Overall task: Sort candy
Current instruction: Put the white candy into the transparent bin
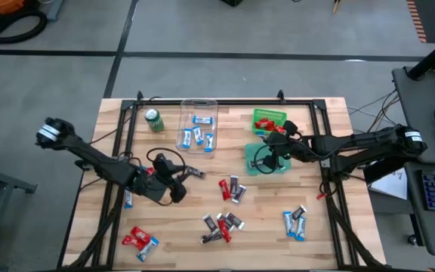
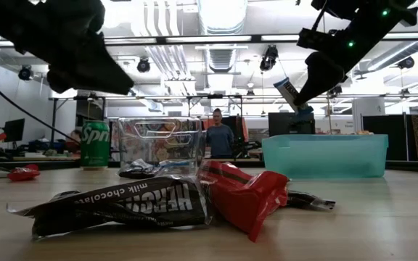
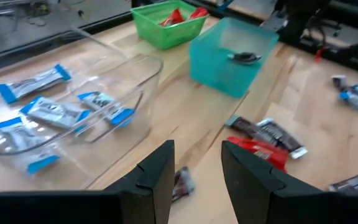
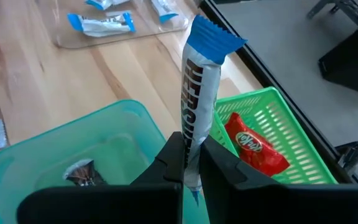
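My right gripper is shut on a blue-and-white candy bar over the teal bin, beside the green basket of red candies. One black-and-silver candy lies in the teal bin. My left gripper is open and empty at the table's left middle, well above the wood. A black-wrapped candy lies on the table just ahead of its fingertips; it also shows in the high view. A clear tray holds several blue-and-white candies. My right gripper pinches the bar near one end between its two fingers. The rest of the bar sticks out past the fingertips to its crimped blue end. In the low view the bar is lifted clear above the teal bin.
Loose candies lie on the wood: red and black ones at the middle and near middle, blue ones at the near right, red and blue ones at the near left. A green soda can stands at the far left.
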